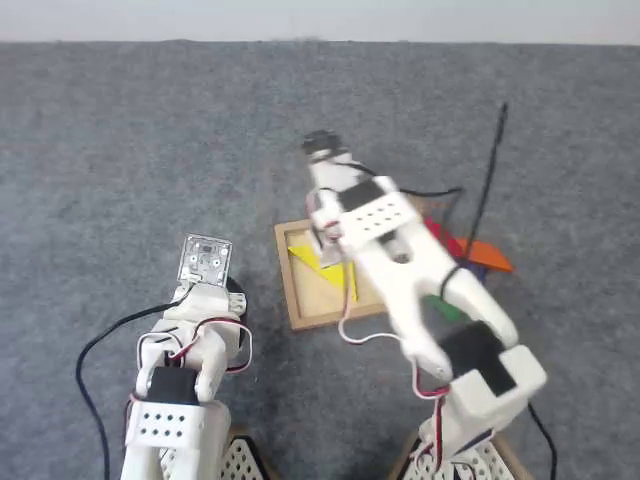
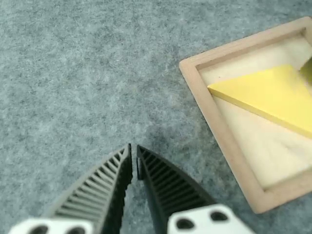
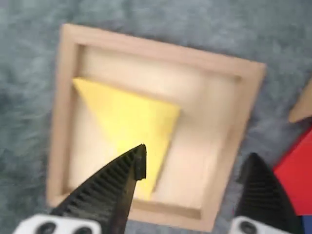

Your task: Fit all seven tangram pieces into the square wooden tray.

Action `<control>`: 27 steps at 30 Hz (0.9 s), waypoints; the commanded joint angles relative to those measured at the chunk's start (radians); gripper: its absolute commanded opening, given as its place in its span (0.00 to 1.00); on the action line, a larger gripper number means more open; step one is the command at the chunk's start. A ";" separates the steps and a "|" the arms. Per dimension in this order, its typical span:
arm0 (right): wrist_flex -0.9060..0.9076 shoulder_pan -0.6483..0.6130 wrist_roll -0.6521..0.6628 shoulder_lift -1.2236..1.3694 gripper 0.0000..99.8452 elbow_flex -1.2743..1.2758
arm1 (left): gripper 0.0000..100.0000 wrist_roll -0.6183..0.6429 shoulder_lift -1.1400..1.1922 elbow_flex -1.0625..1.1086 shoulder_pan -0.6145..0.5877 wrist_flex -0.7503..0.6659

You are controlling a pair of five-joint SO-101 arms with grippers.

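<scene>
With my right end effector (image 3: 197, 163) spread above the tray (image 3: 161, 48), I'd nudge the yellow triangle (image 3: 129, 122) flush into a corner, my left end effector (image 2: 134, 148) pressed together alongside.

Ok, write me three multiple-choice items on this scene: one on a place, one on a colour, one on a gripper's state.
1. Where is the left gripper?
A. over the grey carpet, beside the square wooden tray
B. inside the tray
C. resting on the tray's rim

2. What colour is the triangular tangram piece in the tray?
A. blue
B. yellow
C. black

3. How is the right gripper?
A. shut on the piece
B. shut, empty
C. open

Key: 1 A, carpet lies beneath it; 2 B, both wrist views show yellow; 3 C, its fingers stand wide apart.
</scene>
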 commanded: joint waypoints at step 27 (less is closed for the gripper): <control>-0.232 -0.114 0.078 0.022 0.01 0.127 | 0.02 0.006 -0.017 -0.008 -0.003 0.005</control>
